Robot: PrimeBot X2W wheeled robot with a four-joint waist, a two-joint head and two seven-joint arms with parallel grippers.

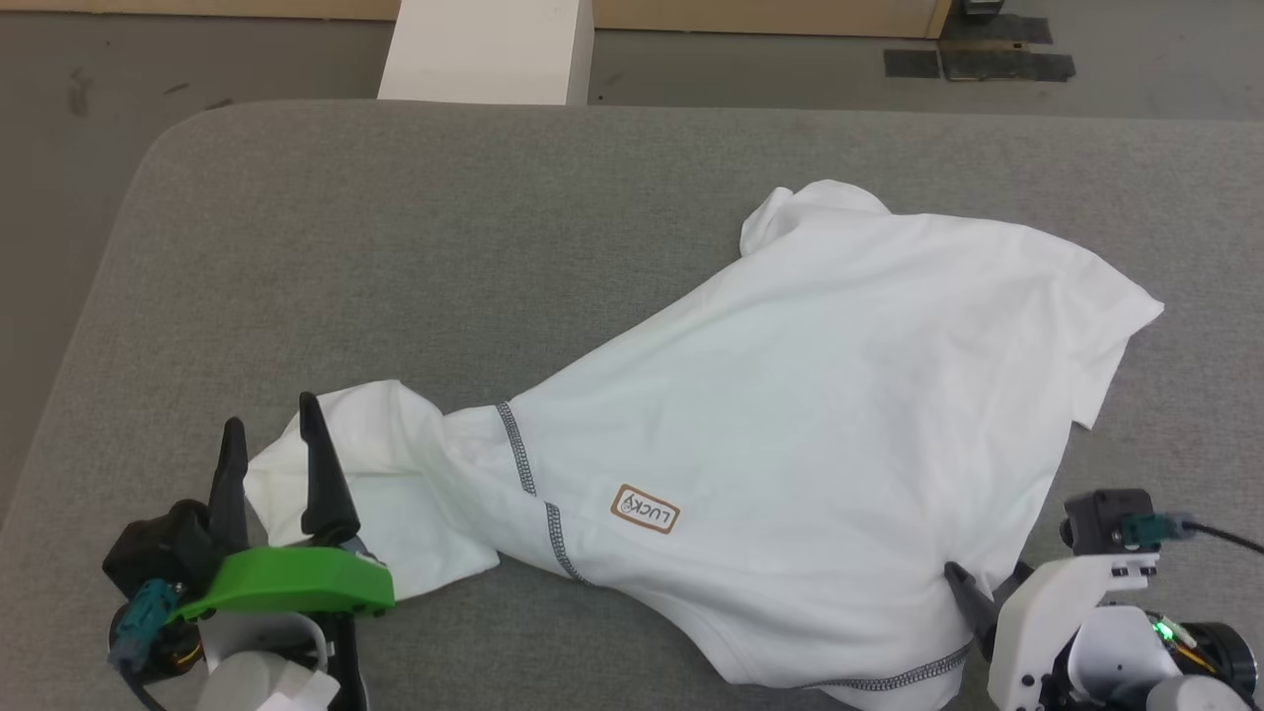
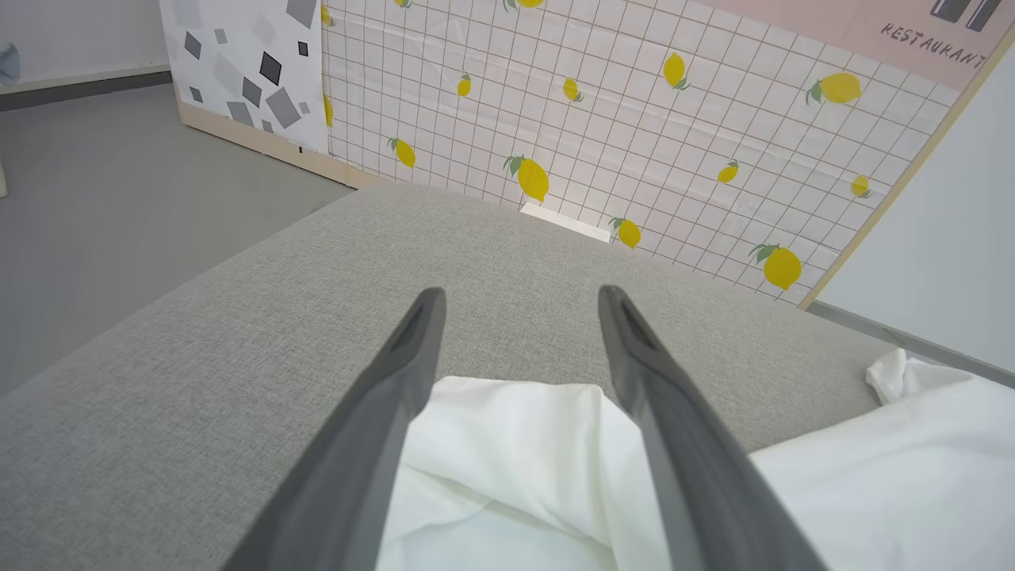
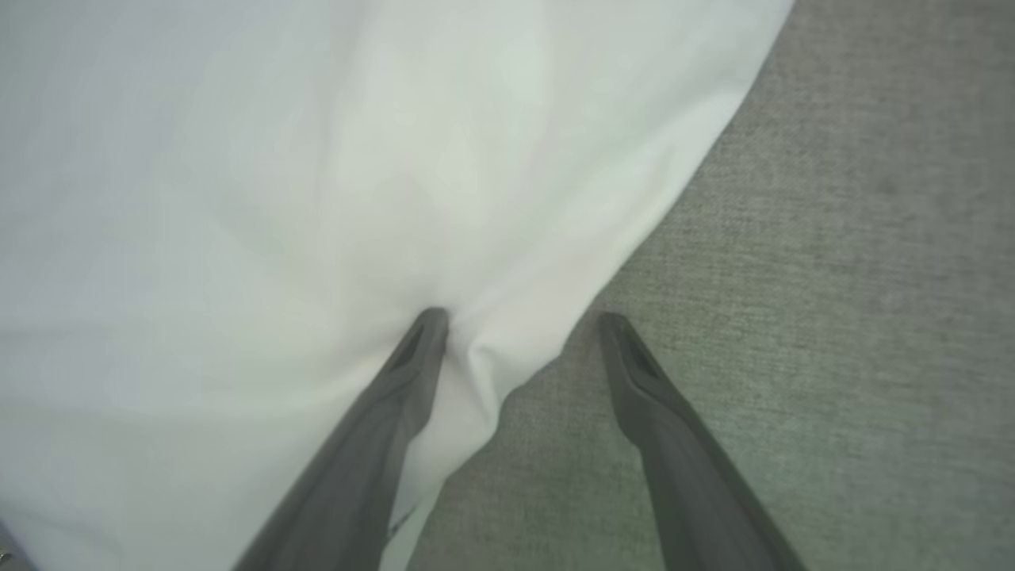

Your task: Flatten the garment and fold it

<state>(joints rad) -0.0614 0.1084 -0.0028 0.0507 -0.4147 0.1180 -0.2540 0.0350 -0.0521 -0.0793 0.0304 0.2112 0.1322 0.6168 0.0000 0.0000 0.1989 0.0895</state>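
Right now we see the garment (image 1: 810,395) crumpled on the grey surface (image 1: 395,247). One end lies between our spread left fingers (image 1: 321,474), ungripped. Its edge runs between our open right fingers (image 3: 381,428), likely placed to pinch and flatten it.

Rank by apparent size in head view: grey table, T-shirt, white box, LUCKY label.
1. grey table
2. T-shirt
3. white box, cropped by the top edge and farther off, so real size unsure
4. LUCKY label
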